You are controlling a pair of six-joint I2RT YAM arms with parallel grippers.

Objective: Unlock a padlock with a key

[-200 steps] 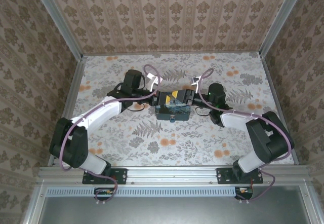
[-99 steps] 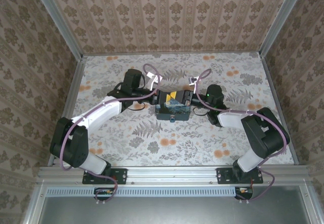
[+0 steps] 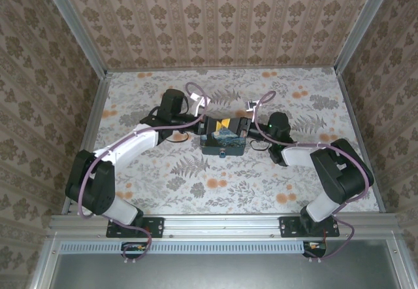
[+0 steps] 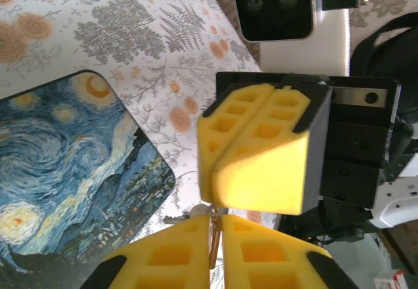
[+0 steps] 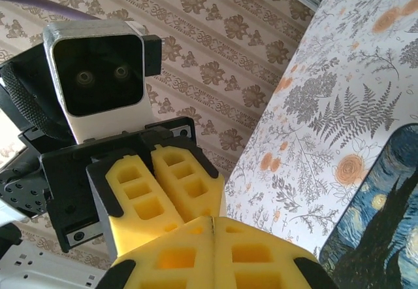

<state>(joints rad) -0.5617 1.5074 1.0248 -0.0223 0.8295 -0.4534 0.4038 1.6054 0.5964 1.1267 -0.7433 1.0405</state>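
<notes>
key [image 4: 213,238]: taken to be the thin brassy sliver standing in the slit between the left pads; too small to be sure it is not part of the padlock.
long axis: runs along the left fingers, its free end pointing at the tips of the other arm.
grey stub [image 4: 185,217]: a small metal bit poking sideways where the two sets of tips meet; cannot tell which piece it belongs to.
left gripper [image 4: 215,222]: pads almost together with a narrow slit; whether they pinch the sliver or merely flank it cannot be told.
right gripper [image 4: 211,184]: pads pressed flat together, nothing visible between them, tips touching or just beside the sliver's free end.
nearer arm: both are at it, tip to tip; the left has it inside its jaws.
box [image 3: 223,146]: night-sky lid, lying just below and beside the meeting point.
table [image 3: 215,187]: flowered surface under the box.
next move, as a judgement: it turns on keeping the sliver's axis in line with both sets of tips.
</notes>
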